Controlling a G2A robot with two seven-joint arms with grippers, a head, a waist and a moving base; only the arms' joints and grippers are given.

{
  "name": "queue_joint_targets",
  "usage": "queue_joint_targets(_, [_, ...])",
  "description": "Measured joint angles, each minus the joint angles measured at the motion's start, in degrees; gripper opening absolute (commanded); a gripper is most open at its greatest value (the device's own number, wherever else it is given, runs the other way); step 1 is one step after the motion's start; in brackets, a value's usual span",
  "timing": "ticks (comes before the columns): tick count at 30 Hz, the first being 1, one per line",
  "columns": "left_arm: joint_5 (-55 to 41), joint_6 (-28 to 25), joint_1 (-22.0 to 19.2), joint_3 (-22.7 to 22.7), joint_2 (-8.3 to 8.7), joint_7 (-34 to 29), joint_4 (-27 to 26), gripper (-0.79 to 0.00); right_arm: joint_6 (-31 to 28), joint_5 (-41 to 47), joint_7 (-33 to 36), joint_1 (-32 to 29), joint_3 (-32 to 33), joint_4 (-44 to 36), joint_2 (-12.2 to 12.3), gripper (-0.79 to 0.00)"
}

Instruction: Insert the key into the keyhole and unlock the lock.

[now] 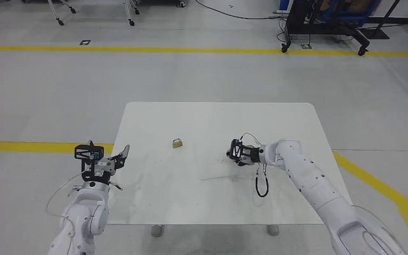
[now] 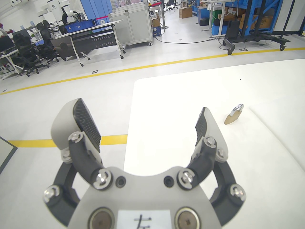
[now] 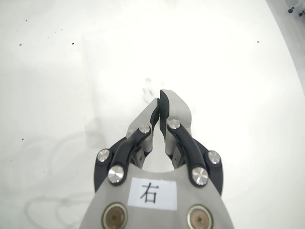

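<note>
Brass padlock (image 1: pixel 178 143) is seen on worktop (image 1: pixel 210 121) betw. L gripper (image 2: pixel 143 117), fingers spread apart, & R gripper (image 3: pixel 159 98), fingers pressed together.

The lock (image 2: pixel 231 119) has a dull brass-coloured metal body and a glossy silver shackle (image 2: pixel 239 107). The table (image 1: pixel 217 127) is smooth matt white. The left gripper (image 2: pixel 141 110) carries black ribbed pads (image 2: pixel 85 122) on matt grey metal.
</note>
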Motion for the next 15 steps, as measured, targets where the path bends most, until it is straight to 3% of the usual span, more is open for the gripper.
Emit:
queue_joint_targets(5, [0.0, 0.0, 0.0, 0.0, 0.0, 0.0, 0.0, 0.0, -1.03, 2.68, -5.6, -3.83, 4.38, -5.84, 1.63, -0.785])
queue_joint_targets(10, [0.0, 0.0, 0.0, 0.0, 0.0, 0.0, 0.0, 0.0, -4.83, 15.41, -15.97, -10.08, 10.96, -11.66, 3.27, -0.785])
queue_joint_targets(15, [0.0, 0.0, 0.0, 0.0, 0.0, 0.0, 0.0, 0.0, -4.72, 26.3, -18.47, -14.28, 12.58, -15.33, 4.87, -0.785])
